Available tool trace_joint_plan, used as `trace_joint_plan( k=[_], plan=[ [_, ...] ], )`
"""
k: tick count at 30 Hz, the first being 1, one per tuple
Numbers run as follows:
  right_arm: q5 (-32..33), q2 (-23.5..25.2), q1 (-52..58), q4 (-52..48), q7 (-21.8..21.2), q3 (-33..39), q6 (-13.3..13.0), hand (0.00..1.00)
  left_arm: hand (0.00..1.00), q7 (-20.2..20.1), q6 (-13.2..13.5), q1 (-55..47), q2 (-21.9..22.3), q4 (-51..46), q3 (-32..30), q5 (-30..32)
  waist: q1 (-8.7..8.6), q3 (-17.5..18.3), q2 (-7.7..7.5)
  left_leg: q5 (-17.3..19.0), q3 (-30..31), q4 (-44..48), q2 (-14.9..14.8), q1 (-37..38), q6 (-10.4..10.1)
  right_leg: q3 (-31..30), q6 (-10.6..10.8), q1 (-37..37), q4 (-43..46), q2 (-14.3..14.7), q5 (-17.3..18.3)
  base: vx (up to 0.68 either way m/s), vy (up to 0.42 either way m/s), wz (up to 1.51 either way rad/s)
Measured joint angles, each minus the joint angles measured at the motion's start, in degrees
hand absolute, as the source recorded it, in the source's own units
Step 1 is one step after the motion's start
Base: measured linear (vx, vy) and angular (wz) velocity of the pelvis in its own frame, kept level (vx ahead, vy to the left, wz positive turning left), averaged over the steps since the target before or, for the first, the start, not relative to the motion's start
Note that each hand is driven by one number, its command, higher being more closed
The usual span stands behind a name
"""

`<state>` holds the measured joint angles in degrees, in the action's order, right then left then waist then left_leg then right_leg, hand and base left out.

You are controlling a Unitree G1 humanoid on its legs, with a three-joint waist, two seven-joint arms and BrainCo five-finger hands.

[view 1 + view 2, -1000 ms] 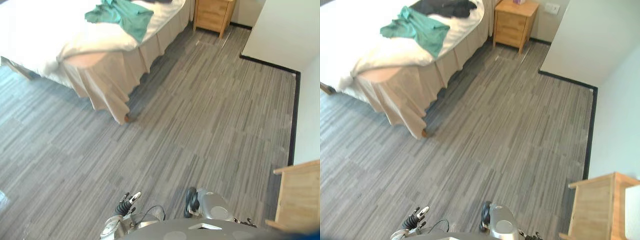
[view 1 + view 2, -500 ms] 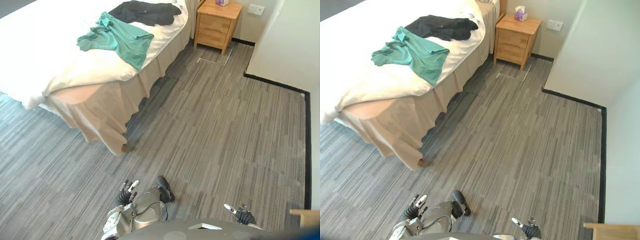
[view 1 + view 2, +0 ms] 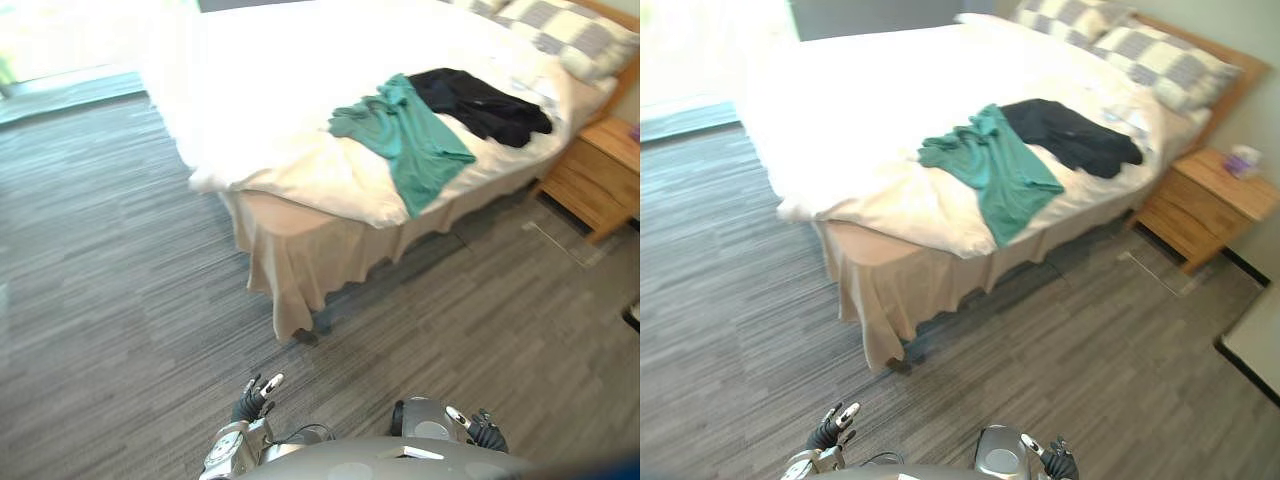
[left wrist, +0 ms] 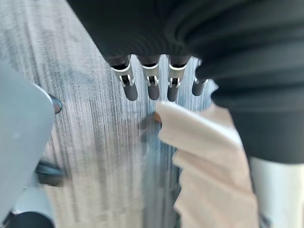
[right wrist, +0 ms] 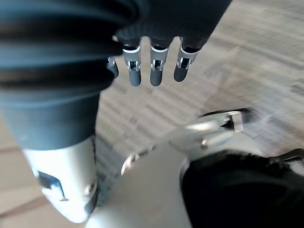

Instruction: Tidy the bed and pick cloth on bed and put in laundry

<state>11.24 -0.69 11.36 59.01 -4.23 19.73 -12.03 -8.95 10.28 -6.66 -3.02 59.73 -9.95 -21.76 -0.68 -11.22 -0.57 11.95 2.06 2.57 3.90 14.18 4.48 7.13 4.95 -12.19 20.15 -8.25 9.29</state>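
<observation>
A teal cloth (image 3: 405, 135) lies crumpled on the white bed (image 3: 290, 90), draping over its near side edge. A black cloth (image 3: 480, 103) lies just beyond it, toward the checked pillows (image 3: 1140, 45). My left hand (image 3: 255, 397) hangs low at the bottom of the view, fingers relaxed and holding nothing; the left wrist view has its fingers (image 4: 151, 85) straight above the floor near the beige bed skirt (image 4: 209, 161). My right hand (image 3: 478, 428) hangs at the bottom right, fingers (image 5: 154, 69) straight and empty. Both hands are well short of the bed.
A wooden nightstand (image 3: 1210, 205) stands beside the bed's head end at the right. The beige bed skirt (image 3: 320, 265) reaches the grey striped carpet (image 3: 120, 300), with a bed leg at the near corner (image 3: 305, 335). Open floor lies between me and the bed.
The whole view has swung left and the bed now sits ahead, nearer the centre, so the camera has turned. Both hands still hang low and empty.
</observation>
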Motion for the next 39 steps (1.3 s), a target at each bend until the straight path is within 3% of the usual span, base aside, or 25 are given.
trace_joint_plan(
  k=[1, 2, 3, 4, 7, 10, 12, 15, 17, 19, 20, 22, 25, 28, 30, 32, 35, 39],
  plan=[
    [0.47, 0.03, 0.17, -0.03, -0.48, -0.90, -0.69, 0.00, 0.00, 0.00, 0.06, -0.29, 0.49, -0.10, -1.69, -0.01, 0.07, -0.03, -0.06, 0.90, 1.17, 0.97, -0.49, 0.29, -0.71, -0.52, -0.46, -0.66, -3.10, 0.60, -2.26, 0.52, -0.355, 0.81],
    [0.51, -0.15, 0.30, -0.19, -1.14, -2.73, -1.76, 0.00, 0.00, -0.02, 0.11, -1.32, 0.76, -0.81, -3.50, 0.00, 0.15, 0.27, -0.56, 3.35, 1.73, 3.13, -0.92, 0.96, -3.20, -1.41, -1.51, -0.78, -6.55, 1.23, -6.28, 0.53, -0.372, 0.75],
    [0.51, -0.13, 0.30, -0.29, -1.41, -3.54, -2.08, 0.00, 0.00, -0.02, 0.09, -2.06, 0.78, -1.50, -4.05, 0.06, 0.08, 0.53, -0.97, 4.39, 1.27, 4.03, -0.99, 1.08, -4.32, -1.45, -2.08, -0.64, -6.69, 1.11, -8.96, 0.54, -0.382, 0.78],
    [0.46, -1.41, -0.06, -1.09, -1.89, -4.15, -2.37, 0.00, 0.00, 0.07, 0.13, -2.54, 2.36, -1.87, -5.03, 0.09, -0.20, 0.50, 0.55, 5.82, -0.22, 5.34, -3.52, 1.75, -5.44, 0.19, -2.77, -0.09, -3.99, 2.24, -9.73, 0.36, -0.252, 0.54],
    [0.24, -3.17, -0.37, -2.42, -2.26, -5.52, -2.71, 0.00, 0.00, -0.55, 1.22, -3.28, 4.82, -2.63, -7.89, 0.42, 0.13, 0.75, 2.52, 4.51, -3.19, 9.36, -6.82, 1.48, -7.54, 2.88, -4.51, 1.04, -1.06, 4.04, -4.47, 0.41, -0.287, 0.37],
    [-1.22, -3.92, -0.29, -3.03, -2.30, -7.72, -1.77, 0.00, 0.00, -1.64, 2.51, -3.59, 5.43, -3.26, -10.32, 0.13, 0.11, 0.67, 2.48, 0.68, -4.70, 29.22, -9.90, -6.49, -10.12, 4.80, -5.78, 7.29, -4.68, 5.16, -1.76, 0.38, -0.321, 0.43],
    [-1.47, -4.35, -0.24, -3.01, -2.18, -8.35, -0.48, 0.00, 0.00, -2.65, 2.70, -4.01, 6.16, -4.63, -11.20, -0.15, 0.38, 0.47, 2.40, 1.91, -11.71, 42.49, -15.59, -12.15, -9.89, 7.71, -6.23, 13.47, -8.32, 5.78, -1.37, 0.29, -0.226, 0.41],
    [-3.20, -4.62, -0.29, -3.59, -2.15, -8.74, 0.63, 0.00, 0.00, -4.02, 2.76, -3.87, 6.31, -5.04, -10.87, -0.08, 0.74, 0.74, 2.53, 2.38, -18.58, 40.37, -19.02, -15.15, -9.52, 9.63, -5.51, 18.43, -11.75, 5.41, -0.96, 0.23, -0.120, 0.24],
    [-3.86, -4.74, -0.29, -4.03, -2.27, -8.89, 1.19, 0.00, 0.00, -4.45, 2.78, -3.41, 6.27, -4.88, -10.33, 0.14, 1.35, 0.96, 2.46, 0.49, -22.23, 26.19, -17.82, -15.21, -9.23, 10.03, -4.72, 18.88, -12.86, 4.31, -1.02, 0.17, 0.041, -0.01],
    [-5.04, -4.97, -0.34, -3.95, -2.27, -8.60, 1.35, 0.00, 0.00, -4.42, 2.50, -3.33, 6.75, -4.21, -10.22, 0.56, 1.07, 1.90, 2.99, -5.95, -21.96, 14.38, -15.96, -14.45, -9.03, 10.66, -3.52, 18.52, -13.45, 4.27, -1.25, 0.23, 0.122, 0.18],
    [-5.97, -4.42, -0.29, -3.91, -2.26, -8.30, 1.52, 0.00, 0.00, -4.40, 2.32, -3.28, 6.40, -3.94, -10.19, 0.61, 0.91, 3.08, 3.00, -6.90, -21.83, 8.83, -14.50, -12.60, -8.96, 11.01, -1.77, 18.52, -14.40, 3.83, -2.37, 0.26, 0.163, 0.35],
    [-5.96, -3.42, -0.26, -3.12, -2.21, -8.04, 1.56, 0.00, 0.00, -4.35, 2.17, -3.29, 5.41, -3.89, -9.80, 0.58, 1.13, 3.62, 1.37, -8.16, -21.87, 4.09, -12.67, -10.86, -8.66, 11.33, -1.12, 19.00, -15.57, 2.97, -2.77, 0.18, 0.145, 0.29],
    [-5.92, -1.98, -0.26, -2.79, -1.86, -7.58, 1.61, 0.00, 0.00, -3.53, 1.22, -3.32, 3.88, -2.68, -8.97, -1.10, 1.55, 3.91, -0.08, -10.01, -21.83, 1.50, -10.32, -8.39, -7.82, 11.88, -0.46, 21.60, -16.94, 1.35, -3.16, 0.10, 0.073, 0.17],
    [-5.67, -1.72, -0.28, -2.38, -1.83, -6.69, 1.48, 0.00, 0.00, -2.28, 1.27, -3.60, 3.77, -2.12, -7.59, -6.39, 1.52, 4.17, 0.11, -11.53, -21.71, -0.91, -9.13, -6.39, -7.70, 11.90, 0.00, 22.81, -17.36, 0.64, -3.44, 0.01, 0.025, 0.06],
    [-4.99, -2.12, -0.46, -1.73, -1.70, -6.55, 1.50, 0.00, 0.00, -0.74, 2.54, -3.50, 3.32, -1.50, -6.85, -10.12, 1.53, 4.30, 0.56, -12.53, -21.54, -3.39, -8.92, -5.83, -7.76, 12.07, 0.01, 22.49, -17.48, 0.87, -3.43, -0.06, -0.003, 0.05],
    [-3.31, -2.31, -0.75, -1.14, -1.90, -5.97, 1.66, 0.00, 0.00, 1.70, 5.04, -3.19, 3.33, -1.78, -7.13, -18.81, 1.48, 4.32, 1.09, -13.66, -20.92, -6.68, -8.93, -4.41, -7.93, 12.49, -0.03, 22.61, -17.70, 1.59, -3.39, -0.10, -0.027, 0.10],
    [-1.63, -2.49, -0.75, -0.75, -2.25, -5.42, 2.25, 0.00, 0.00, 5.01, 7.45, -2.48, 1.24, -7.10, -12.07, -29.06, 1.52, 3.96, 1.53, -13.77, -20.21, -8.23, -9.19, -3.52, -8.01, 12.71, -1.11, 22.54, -17.53, 2.20, -2.27, -0.12, -0.014, 0.08],
    [-0.98, -2.66, 0.34, -0.82, -2.36, -5.30, 2.27, 0.00, 0.00, 8.54, 11.46, -0.78, -5.64, -18.78, -22.29, -34.00, 1.44, 4.19, 1.95, -13.08, -20.42, -8.54, -9.58, -4.21, -8.05, 12.73, -1.62, 22.24, -17.32, 2.30, -1.32, -0.13, -0.002, 0.03]
  ],
)
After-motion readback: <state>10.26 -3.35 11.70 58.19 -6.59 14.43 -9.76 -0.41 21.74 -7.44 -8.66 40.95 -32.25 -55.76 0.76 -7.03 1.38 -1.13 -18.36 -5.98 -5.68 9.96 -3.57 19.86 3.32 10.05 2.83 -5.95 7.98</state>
